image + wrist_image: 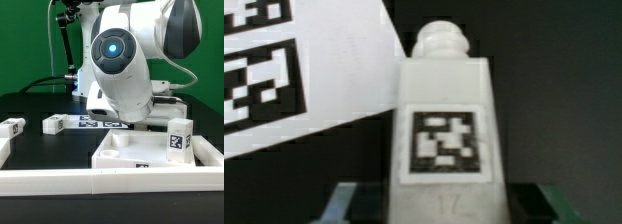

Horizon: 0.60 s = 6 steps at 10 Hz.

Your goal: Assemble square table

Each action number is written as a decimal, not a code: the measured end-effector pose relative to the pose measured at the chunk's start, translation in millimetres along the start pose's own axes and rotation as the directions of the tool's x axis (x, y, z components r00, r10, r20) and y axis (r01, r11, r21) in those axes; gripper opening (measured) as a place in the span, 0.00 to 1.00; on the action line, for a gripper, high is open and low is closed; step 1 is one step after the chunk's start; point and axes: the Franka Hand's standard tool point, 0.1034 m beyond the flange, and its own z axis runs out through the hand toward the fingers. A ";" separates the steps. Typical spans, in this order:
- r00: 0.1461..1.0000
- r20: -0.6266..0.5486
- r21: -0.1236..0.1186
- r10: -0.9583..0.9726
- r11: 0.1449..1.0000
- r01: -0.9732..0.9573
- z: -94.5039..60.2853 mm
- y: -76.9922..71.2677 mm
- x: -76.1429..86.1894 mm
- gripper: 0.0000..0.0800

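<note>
In the wrist view my gripper [446, 205] is shut on a white block leg [446, 100]. The leg has a black-and-white tag on its face and a threaded tip [439, 40] pointing away from me. One finger [359, 205] shows on each side of the leg. In the exterior view the arm's own body hides the gripper and this leg. The white square slab [125, 152] lies at the front of the exterior view's right, with a tag on its rim. Two more legs lie on the exterior view's left, one [12, 127] at the edge and one [55, 123] nearer the middle.
The marker board [295, 80] lies under and beside the held leg, and also shows under the arm in the exterior view [95, 123]. A long white border rail [80, 182] runs along the front and up both sides. The table surface is black.
</note>
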 end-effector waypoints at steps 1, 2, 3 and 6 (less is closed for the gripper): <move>1.000 0.000 0.000 0.000 1.000 0.000 0.0 0.0 0.0 0.36; 1.000 0.000 0.000 0.000 1.000 0.000 -0.1 0.1 0.0 0.36; 1.000 0.000 0.001 0.000 1.000 0.000 -0.3 0.6 0.2 0.36; 1.000 -0.004 0.011 -0.003 1.000 0.003 -20.1 6.9 -8.3 0.36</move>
